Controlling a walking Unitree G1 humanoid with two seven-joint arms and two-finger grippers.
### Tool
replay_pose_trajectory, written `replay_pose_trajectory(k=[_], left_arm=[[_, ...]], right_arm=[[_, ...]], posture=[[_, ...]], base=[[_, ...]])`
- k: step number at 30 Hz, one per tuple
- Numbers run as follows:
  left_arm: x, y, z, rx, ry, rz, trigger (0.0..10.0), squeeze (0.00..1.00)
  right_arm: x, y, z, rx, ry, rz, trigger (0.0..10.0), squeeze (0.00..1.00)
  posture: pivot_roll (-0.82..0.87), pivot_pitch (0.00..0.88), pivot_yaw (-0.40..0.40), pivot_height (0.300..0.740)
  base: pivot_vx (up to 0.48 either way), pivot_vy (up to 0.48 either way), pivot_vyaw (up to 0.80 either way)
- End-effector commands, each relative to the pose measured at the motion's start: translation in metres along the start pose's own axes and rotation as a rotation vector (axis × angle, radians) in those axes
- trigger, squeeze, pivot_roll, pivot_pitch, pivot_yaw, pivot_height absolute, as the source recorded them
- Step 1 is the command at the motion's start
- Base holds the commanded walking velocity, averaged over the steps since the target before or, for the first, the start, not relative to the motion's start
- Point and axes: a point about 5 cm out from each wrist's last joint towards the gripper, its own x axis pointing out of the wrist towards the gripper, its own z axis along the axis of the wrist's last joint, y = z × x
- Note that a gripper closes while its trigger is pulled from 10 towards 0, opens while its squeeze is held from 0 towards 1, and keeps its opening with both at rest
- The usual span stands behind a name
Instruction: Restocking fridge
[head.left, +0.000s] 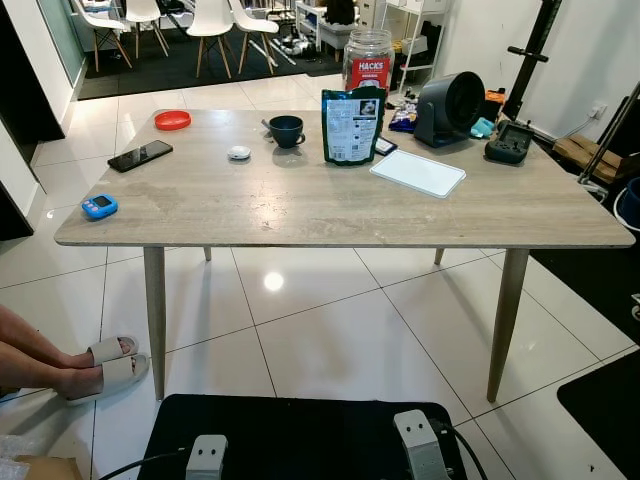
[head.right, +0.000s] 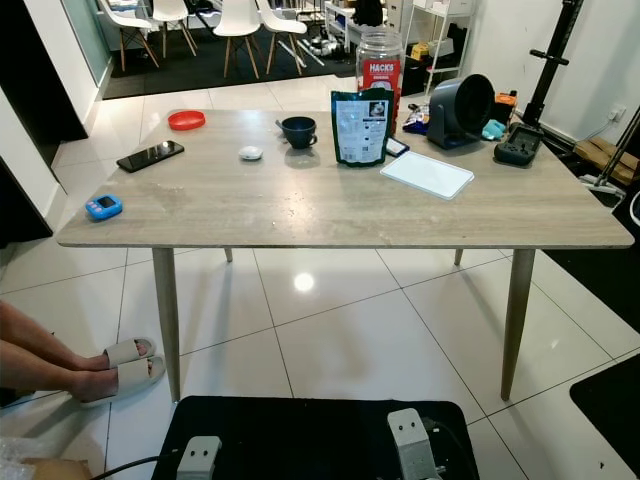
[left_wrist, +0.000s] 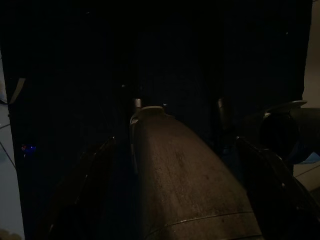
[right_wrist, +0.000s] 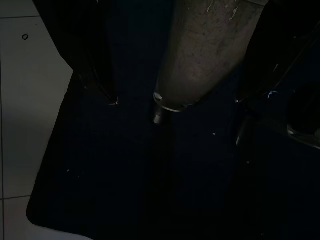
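Note:
A wooden table stands in front of me. At its far side stand a green snack pouch, upright, and a tall clear jar with a red label behind it. A dark cup sits to the pouch's left. Both arms hang idle at my sides. In the dark left wrist view the left gripper is open over a black mat, with my leg between its fingers. The right gripper is likewise open over the mat, holding nothing.
Also on the table: a phone, red lid, blue device, white slab, dark round fan, black controller. A person's sandalled feet rest on the floor at left. A black mat lies under me.

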Motion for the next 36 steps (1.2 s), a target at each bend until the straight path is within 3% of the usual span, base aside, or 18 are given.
replay_pose_trajectory(k=[1,31,36], left_arm=[[-0.0008,-0.0031,-0.011,-0.003,0.045,-0.006,10.0,0.0],[-0.0011,-0.0039,-0.0123,0.033,0.054,-0.028,10.0,0.0],[-0.0011,-0.0037,-0.0125,0.048,0.059,-0.025,10.0,0.0]], right_arm=[[0.0001,0.0,0.0,0.012,0.005,-0.001,10.0,0.0],[0.0,-0.0006,-0.0001,0.012,0.005,-0.003,10.0,0.0],[0.0,-0.0008,0.0001,0.012,0.005,-0.003,10.0,0.0]], posture=[[0.05,0.0,0.007,0.74],[0.05,0.0,0.007,0.74],[0.05,0.0,0.005,0.74]], base=[[0.0,0.0,0.0],[0.0,0.0,0.0],[0.249,0.0,0.0]])
